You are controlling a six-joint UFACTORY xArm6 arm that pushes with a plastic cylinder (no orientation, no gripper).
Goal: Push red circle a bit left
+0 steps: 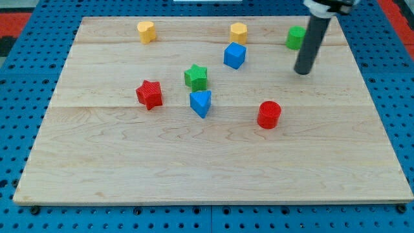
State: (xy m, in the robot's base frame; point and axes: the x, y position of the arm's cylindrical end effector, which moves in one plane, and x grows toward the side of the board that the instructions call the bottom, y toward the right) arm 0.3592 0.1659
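My tip [302,71] rests on the bench [194,162], up-right of the red circle [269,114]; the rod half hides a green block [295,37], shape unclear; no pincer shows

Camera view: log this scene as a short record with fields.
tip: near the view's top right, touching no block
red circle: below and left of the tip, apart from it
nearest block to tip: green block, partly behind the rod
centre cluster: blue cube, green star, blue triangle, red star
top edge: two yellow blocks
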